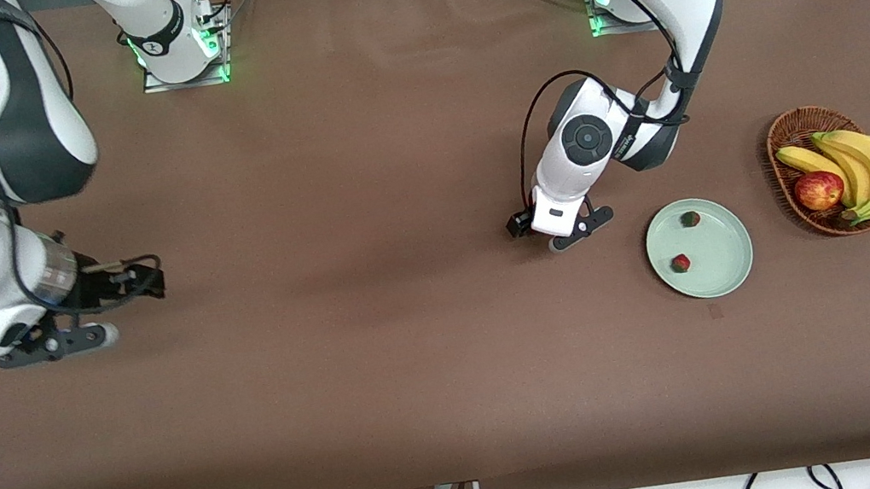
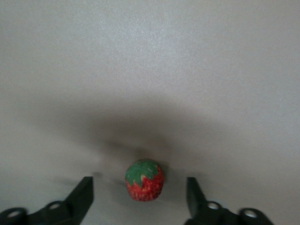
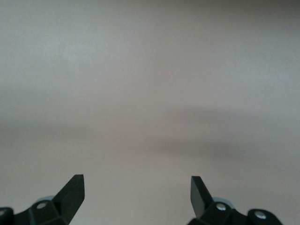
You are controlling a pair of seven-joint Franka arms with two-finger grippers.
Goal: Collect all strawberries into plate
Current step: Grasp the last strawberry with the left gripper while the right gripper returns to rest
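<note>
The pale mint-green plate [image 1: 718, 257] lies toward the left arm's end of the table. Two strawberries lie in it, one [image 1: 690, 218] farther from the front camera and one [image 1: 680, 263] nearer. My left gripper [image 1: 581, 228] is low over the table beside the plate, on the side toward the right arm's end, and hides the third strawberry in the front view. In the left wrist view that strawberry [image 2: 145, 181] sits on the table between my open fingers [image 2: 83, 193], touching neither. My right gripper [image 1: 57, 344] is open and empty at the right arm's end, and its wrist view [image 3: 137, 185] shows only bare table.
A brown wicker basket [image 1: 792, 126] with bananas [image 1: 868, 167] and a red apple [image 1: 818, 190] stands beside the plate, closer to the left arm's end of the table. The brown table edge runs along the side nearest the front camera.
</note>
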